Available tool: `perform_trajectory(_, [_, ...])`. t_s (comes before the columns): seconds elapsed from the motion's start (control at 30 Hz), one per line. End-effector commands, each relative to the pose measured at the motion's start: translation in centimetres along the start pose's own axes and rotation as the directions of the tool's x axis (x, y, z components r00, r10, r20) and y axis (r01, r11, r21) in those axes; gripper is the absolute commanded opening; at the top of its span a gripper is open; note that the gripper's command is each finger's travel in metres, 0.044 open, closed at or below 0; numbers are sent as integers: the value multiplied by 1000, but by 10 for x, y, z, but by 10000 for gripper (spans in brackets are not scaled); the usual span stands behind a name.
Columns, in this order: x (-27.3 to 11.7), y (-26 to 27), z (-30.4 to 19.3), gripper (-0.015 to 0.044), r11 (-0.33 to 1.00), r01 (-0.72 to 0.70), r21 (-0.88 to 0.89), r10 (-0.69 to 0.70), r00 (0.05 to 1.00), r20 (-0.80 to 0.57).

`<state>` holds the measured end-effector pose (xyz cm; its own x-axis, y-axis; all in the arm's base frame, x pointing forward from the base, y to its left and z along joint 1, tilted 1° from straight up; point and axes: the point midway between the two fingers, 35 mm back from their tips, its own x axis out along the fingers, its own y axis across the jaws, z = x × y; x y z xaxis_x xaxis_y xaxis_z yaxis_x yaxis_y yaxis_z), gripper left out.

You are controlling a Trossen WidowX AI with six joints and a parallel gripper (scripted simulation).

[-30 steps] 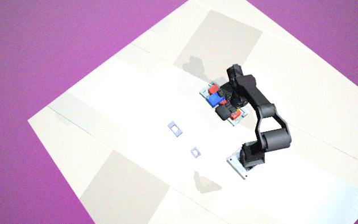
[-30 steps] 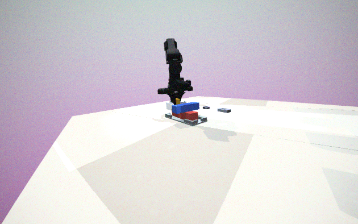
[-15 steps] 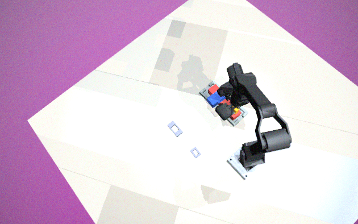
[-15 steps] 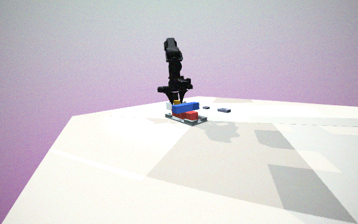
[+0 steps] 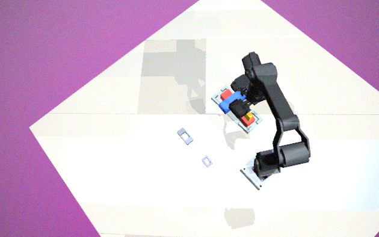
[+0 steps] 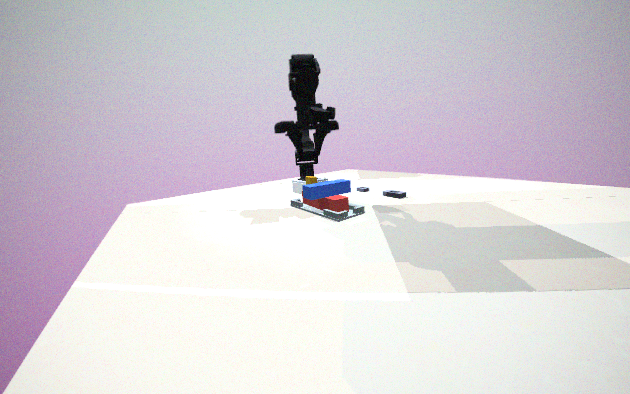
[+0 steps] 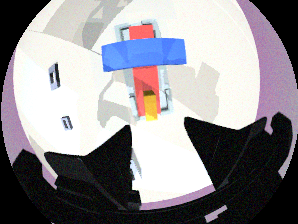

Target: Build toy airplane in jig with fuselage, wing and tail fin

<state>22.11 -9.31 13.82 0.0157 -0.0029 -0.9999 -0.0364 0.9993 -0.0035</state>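
Over pale jig (image 5: 247,131) (image 6: 340,218) (image 7: 169,110), black two-fingered claw (image 5: 244,103) (image 6: 306,175) (image 7: 157,124) hanging released, nothing between fingers. Long red block fuselage (image 5: 226,95) (image 6: 338,203) (image 7: 141,32) lying in cradle; blue bar-shaped wing (image 5: 225,106) (image 6: 327,189) (image 7: 144,53) lying across it; yellow block tail fin (image 5: 249,116) (image 6: 311,179) (image 7: 150,107) standing near tail. Assembly apparently complete; only moving clear remaining.

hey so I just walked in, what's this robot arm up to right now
The arm is building a toy airplane. Its open gripper hovers above the plane, holding nothing. The red fuselage lies in the cradle, with the blue wing across it and the yellow tail fin near one end. It looks assembled, though the tabs are hidden.
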Motion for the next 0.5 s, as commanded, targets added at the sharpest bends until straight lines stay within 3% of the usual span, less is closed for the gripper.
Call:
perform_trajectory(0.0, [0, -1, 0, 260, 1000, 3, 1, -3, 1000, -4])
perform_trajectory(0.47, [0, 1, 1, 260, 1000, 3, 1, -3, 1000, -3])
